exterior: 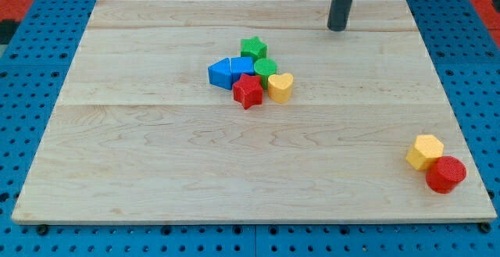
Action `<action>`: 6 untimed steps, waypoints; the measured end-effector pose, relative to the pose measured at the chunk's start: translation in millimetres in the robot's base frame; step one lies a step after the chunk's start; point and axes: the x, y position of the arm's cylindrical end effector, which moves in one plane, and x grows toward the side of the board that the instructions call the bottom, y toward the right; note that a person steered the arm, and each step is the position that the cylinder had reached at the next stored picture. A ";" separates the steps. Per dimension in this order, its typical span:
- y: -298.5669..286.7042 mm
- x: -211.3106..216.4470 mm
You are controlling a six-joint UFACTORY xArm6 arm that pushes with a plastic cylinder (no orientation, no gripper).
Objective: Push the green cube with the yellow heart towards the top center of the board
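Note:
A cluster of blocks sits a little above the board's middle. The yellow heart [280,87] is at its right edge, touching a green round-topped block [265,69] just up-left of it. A green star [253,49] lies at the cluster's top. A red star [248,91] is at the bottom, and two blue blocks [230,72] form the left side. My tip [337,29] rests near the board's top edge, up and to the right of the cluster, well apart from every block.
A yellow hexagon block [424,151] and a red cylinder [445,173] touch each other near the board's bottom right corner. The wooden board [156,155] lies on a blue perforated surface.

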 end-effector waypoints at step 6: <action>-138.1 105.9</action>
